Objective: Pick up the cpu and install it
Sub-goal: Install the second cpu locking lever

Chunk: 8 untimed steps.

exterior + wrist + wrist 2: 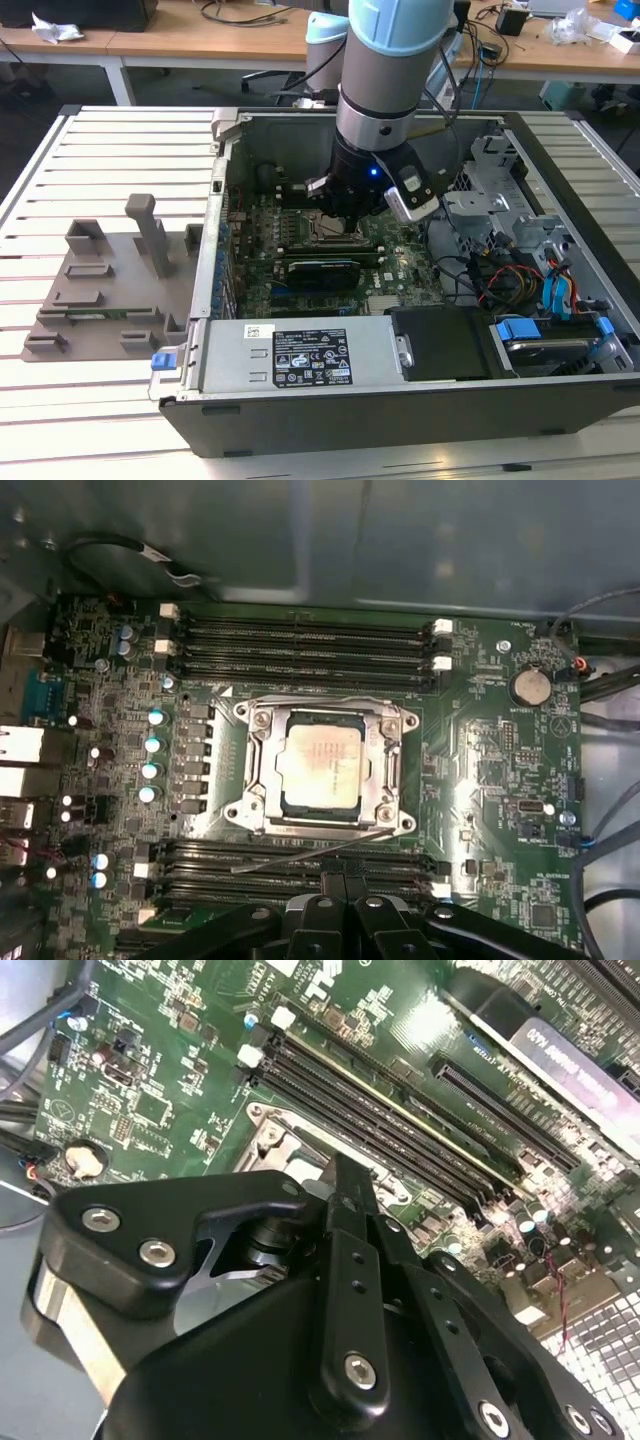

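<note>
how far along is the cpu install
Mostly done by the look of it: in the first wrist view the cpu lies flat inside the socket frame on the motherboard. The tool hangs just above it. The frame's thin lever looks unlatched.

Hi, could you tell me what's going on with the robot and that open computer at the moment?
The robot arm is reaching into the open computer case, its gripper hovering just above the motherboard. The cpu already lies in its socket frame, silver top up. Nothing is visibly gripped, so the chip appears to be placed.
</note>
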Motion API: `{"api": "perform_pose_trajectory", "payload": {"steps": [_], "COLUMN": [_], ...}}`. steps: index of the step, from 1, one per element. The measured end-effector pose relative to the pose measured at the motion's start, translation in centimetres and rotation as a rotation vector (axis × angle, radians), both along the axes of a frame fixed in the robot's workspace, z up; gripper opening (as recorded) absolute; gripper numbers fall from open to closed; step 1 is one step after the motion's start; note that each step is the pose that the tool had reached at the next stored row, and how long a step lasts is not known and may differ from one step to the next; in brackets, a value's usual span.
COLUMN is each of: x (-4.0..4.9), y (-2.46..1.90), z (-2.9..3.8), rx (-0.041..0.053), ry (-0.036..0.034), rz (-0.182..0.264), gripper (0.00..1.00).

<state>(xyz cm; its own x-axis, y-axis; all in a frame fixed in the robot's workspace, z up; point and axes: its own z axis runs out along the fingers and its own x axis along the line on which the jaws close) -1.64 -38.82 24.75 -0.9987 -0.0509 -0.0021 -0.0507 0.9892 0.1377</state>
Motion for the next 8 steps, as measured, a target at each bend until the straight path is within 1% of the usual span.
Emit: {"api": "perform_pose_trajectory", "payload": {"steps": [1, 3, 5, 6, 8], "x": [-0.07, -0.49, -0.91, -1.4, -1.71], "y": [0.0, 0.01, 0.0, 0.01, 0.0], "z": [-0.07, -0.44, -0.71, -1.1, -1.43], "rx": [0.0024, 0.0118, 0.0137, 0.0149, 0.0149], "ry": [0.0, -0.0002, -0.0001, -0.0001, -0.0001], "rz": [0.0, 0.0, 0.0, 0.0, 0.0], "gripper": [0.11, 0.11, 0.11, 0.11, 0.11]}}
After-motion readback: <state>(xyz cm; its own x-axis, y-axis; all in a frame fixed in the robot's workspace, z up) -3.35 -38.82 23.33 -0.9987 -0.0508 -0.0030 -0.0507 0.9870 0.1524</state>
